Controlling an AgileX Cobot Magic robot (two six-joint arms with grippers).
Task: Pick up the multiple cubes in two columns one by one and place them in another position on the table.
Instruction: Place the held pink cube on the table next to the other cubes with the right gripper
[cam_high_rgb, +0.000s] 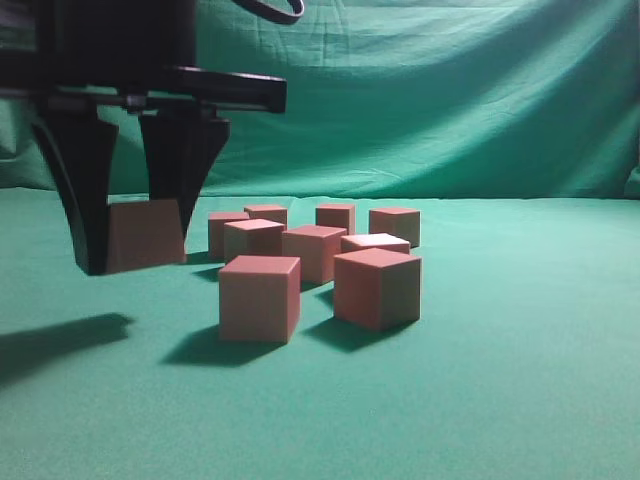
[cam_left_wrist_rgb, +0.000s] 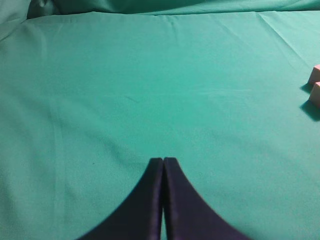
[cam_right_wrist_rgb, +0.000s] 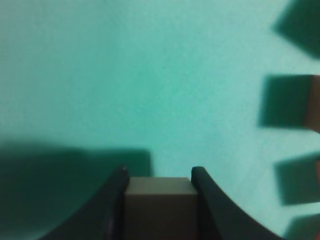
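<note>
Between the fingers of the right hand sits one cube, clamped on both sides, low over the green counter; its lower edge is hard to judge (contact with the cloth cannot be confirmed). The remaining cubes cluster just beside that hand, rear ones partly hidden. The left hand is closed, empty, two cubes cut off at the frame edge.
</note>
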